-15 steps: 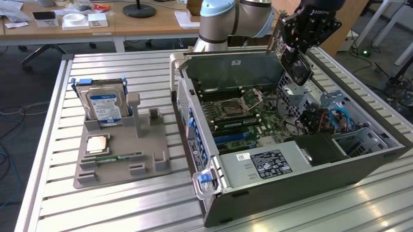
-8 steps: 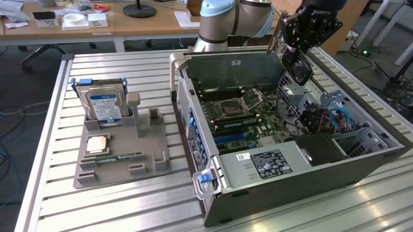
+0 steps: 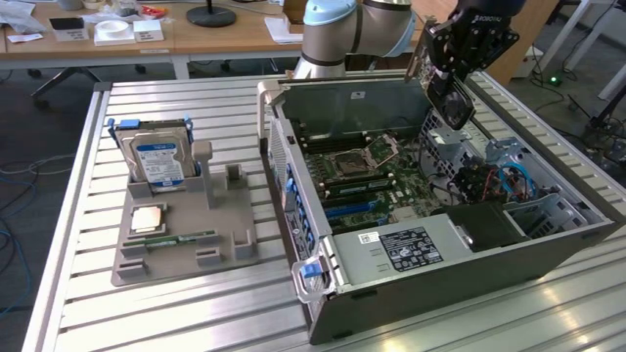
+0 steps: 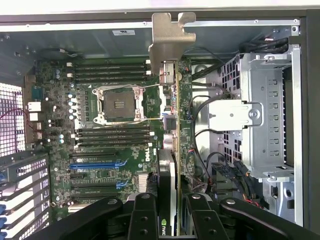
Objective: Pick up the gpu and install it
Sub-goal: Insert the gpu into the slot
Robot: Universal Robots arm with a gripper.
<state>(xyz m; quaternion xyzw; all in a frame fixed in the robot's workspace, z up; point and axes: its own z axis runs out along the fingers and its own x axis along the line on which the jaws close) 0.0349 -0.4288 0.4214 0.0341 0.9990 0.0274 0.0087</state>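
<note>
The carry is the step in hand, as I judge it: the pick-up is done and the gpu (image 3: 452, 108) hangs from my gripper (image 3: 448, 84) in the air over the far right part of the open computer case (image 3: 440, 279), clear of everything inside it. My fingers (image 4: 142, 220) are drawn in to a middling gap and clamp the card between them, one on each face. In the wrist view I see the card edge-on, its metal bracket (image 4: 170, 37) at the end away from me. Below it lies the motherboard (image 3: 362, 176), with the processor socket (image 4: 120, 104) to one side of the card's line and the grey drive cage (image 4: 265, 110) to the other. The blue expansion slots (image 4: 97, 164) sit off to the socket's side, nearer my fingers, and the card is not over them; from here its line runs across theirs rather than along them. Seating it, I reckon, calls for bringing the contact edge square along a slot, with the bracket towards the case wall, and for keeping clear of the loose cables (image 4: 200, 140) beside the cage. Well apart, on the exterior view's left, the hard drive (image 3: 161, 161) stands upright in the grey parts holder (image 3: 186, 253) on the slatted tabletop (image 3: 146, 315)
</note>
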